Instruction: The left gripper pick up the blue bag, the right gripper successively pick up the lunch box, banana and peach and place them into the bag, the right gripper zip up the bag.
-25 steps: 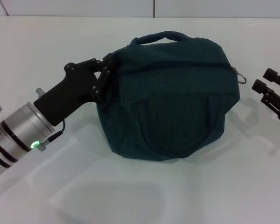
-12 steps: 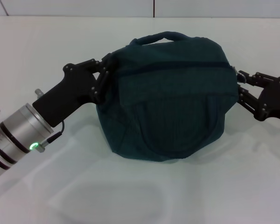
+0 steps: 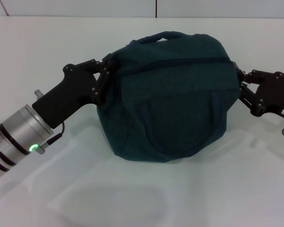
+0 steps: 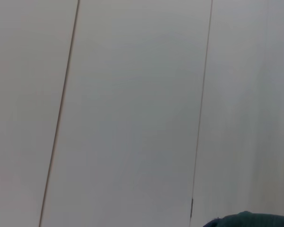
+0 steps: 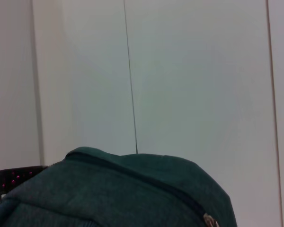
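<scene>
Bag: dark blue fabric bag (image 3: 173, 99), zip apparently closed.
Left gripper (image 3: 105, 78): my fingers pinch its edge.
Right gripper (image 3: 242, 87): at zip end, grasp unclear.
Risk: yanking could tear bag from my left hold.

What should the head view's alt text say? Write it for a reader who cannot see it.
A dark teal zipped bag sits on a white table, held at one end: the left gripper pinches its left end, and the right gripper meets its right end by the zipper's end.

Dark teal-blue bag (image 3: 173, 99) with darker zip line, black hands, on a white table (image 3: 33, 52).
</scene>
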